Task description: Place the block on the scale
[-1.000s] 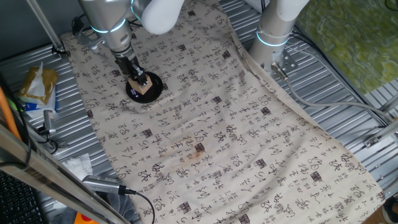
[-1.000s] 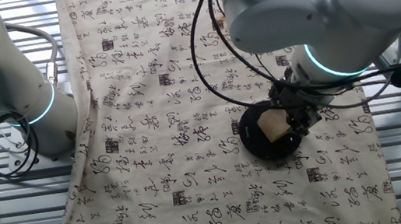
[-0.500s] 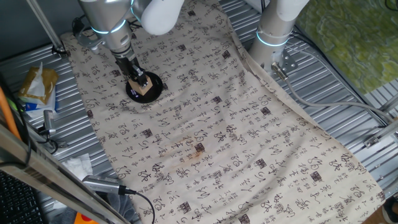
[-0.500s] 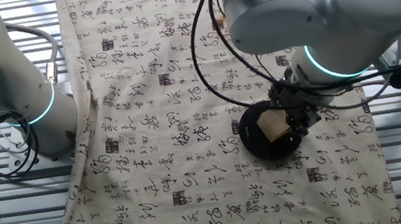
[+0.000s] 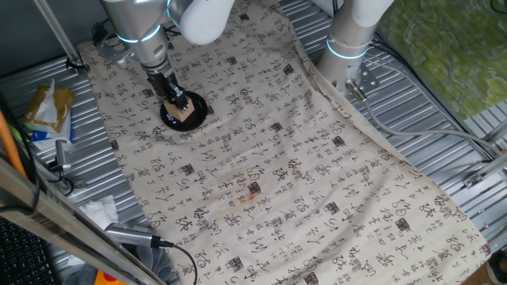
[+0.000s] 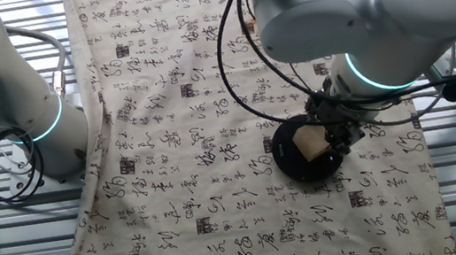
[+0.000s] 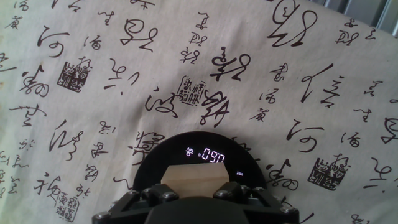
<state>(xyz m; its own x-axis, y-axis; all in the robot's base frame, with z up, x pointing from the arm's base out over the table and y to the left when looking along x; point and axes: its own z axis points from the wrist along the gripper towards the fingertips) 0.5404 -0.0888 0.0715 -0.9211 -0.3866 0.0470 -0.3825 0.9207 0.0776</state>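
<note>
We are resting the small tan wooden block [image 7: 193, 181] on the round black scale [image 7: 249, 163], our hand [image 5: 177, 104] gripping it; the lit display suggests weight is registering.

Matt pale wooden block [image 7: 193, 180], glossy black scale [image 7: 205, 152], soft printed cloth [image 5: 301, 182], ribbed metal table [image 5: 444, 103]

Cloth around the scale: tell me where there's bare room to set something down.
The widest bare stretch of the printed cloth runs from the scale toward the near edge, bordered by ribbed metal table on both sides. It's crowded at the scale itself, where the gripper holds the block, and near the second arm's base.
</note>
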